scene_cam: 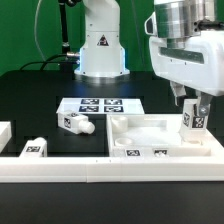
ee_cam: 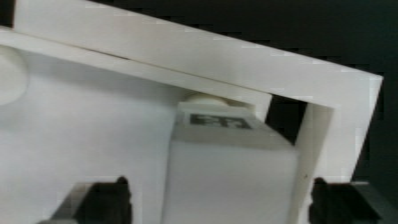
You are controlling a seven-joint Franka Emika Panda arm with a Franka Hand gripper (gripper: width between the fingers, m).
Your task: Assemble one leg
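My gripper is opening around a leg, a small white block with a black-and-white tag, which stands upright at the inner corner of the large white tray-shaped panel, on the exterior view's right. In the wrist view the leg runs out from between my gripper's dark fingers, and its round peg end sits against the panel's raised rim at the corner. Whether the peg is seated in a hole is hidden.
Two more legs lie on the black table, one near the marker board and one by the front white rail. Another white part is at the left edge. The robot base stands behind.
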